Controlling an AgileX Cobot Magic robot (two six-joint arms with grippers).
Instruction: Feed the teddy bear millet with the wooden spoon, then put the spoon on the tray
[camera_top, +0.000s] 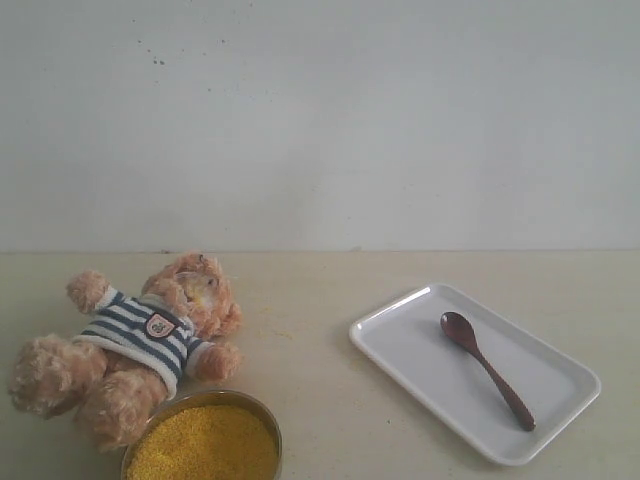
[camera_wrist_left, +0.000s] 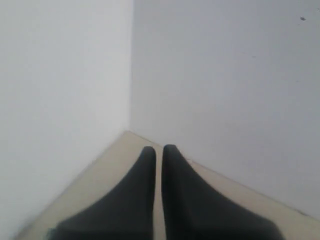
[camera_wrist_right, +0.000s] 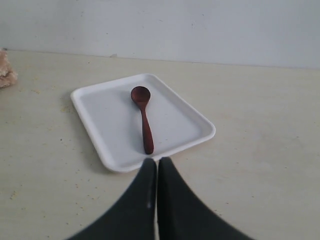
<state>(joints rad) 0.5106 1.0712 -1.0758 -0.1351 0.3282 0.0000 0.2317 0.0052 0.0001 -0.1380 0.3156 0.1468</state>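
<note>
The teddy bear (camera_top: 140, 350) in its striped shirt lies on its back at the left of the table. Yellow millet (camera_top: 203, 445) fills a round metal bowl (camera_top: 268, 420) at its feet. On the white tray (camera_top: 420, 350) at the right lies the dark wooden spoon (camera_top: 487, 370), alone; it also shows in the right wrist view as the spoon (camera_wrist_right: 144, 120) on the tray (camera_wrist_right: 110, 125). My right gripper (camera_wrist_right: 157, 161) is shut and empty, held high above the table, back from the tray. My left gripper (camera_wrist_left: 158, 148) is shut and empty, facing a wall corner. Neither gripper appears in the exterior view.
A white wall runs behind the beige table (camera_top: 310, 300). A bit of the bear's fur (camera_wrist_right: 6, 70) shows at the edge of the right wrist view. A few stray grains dot the table (camera_wrist_right: 40, 150) near the tray.
</note>
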